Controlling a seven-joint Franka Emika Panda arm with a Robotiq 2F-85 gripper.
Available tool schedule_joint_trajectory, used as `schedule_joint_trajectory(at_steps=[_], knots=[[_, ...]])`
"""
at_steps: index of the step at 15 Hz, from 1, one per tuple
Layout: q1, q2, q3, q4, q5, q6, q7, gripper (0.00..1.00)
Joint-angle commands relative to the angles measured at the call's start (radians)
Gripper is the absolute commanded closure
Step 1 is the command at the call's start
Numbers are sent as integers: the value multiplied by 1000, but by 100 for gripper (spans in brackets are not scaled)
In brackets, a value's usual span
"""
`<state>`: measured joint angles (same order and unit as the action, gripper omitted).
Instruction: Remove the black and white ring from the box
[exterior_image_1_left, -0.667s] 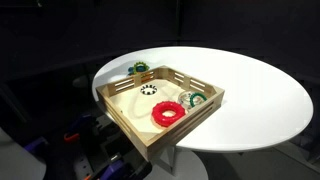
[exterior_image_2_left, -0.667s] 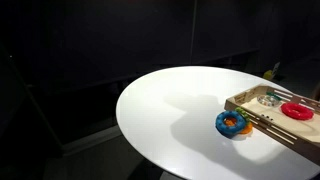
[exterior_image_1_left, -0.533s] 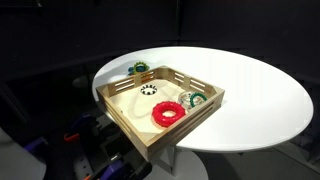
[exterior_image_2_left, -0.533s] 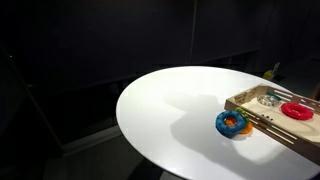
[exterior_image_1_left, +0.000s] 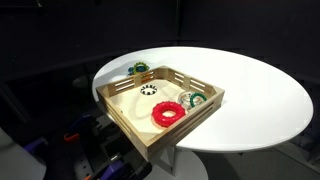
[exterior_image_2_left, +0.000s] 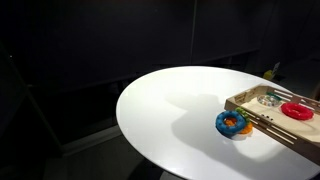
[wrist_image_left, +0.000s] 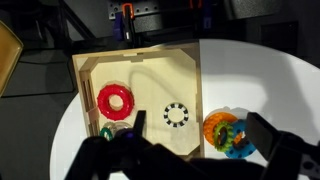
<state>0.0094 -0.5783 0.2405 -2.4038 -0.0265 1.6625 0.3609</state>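
Nothing of the job is done yet. The black and white ring (wrist_image_left: 178, 115) lies flat on the floor of the box (wrist_image_left: 135, 55), toward 4 o'clock of the box's middle in the wrist view. The red ring (wrist_image_left: 115, 100) sits apart at its 9 o'clock. Your gripper (wrist_image_left: 195, 150) hangs above, jaws spread wide and empty. The ring shows between the fingers, at about 10 o'clock from their midpoint. You have yet to descend, close on it, and carry it over the rim to the surface (wrist_image_left: 290, 90).
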Motion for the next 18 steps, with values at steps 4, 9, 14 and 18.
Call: schedule_joint_trajectory(at_steps=[4, 9, 14, 18], knots=[[-18, 10, -74, 40, -8, 55, 7, 0], [-51, 1, -131, 12, -1, 158, 4, 0], [-101, 2, -177, -62, -13, 243, 4, 0], [-137, 32, -221, -141, -5, 313, -14, 0]])
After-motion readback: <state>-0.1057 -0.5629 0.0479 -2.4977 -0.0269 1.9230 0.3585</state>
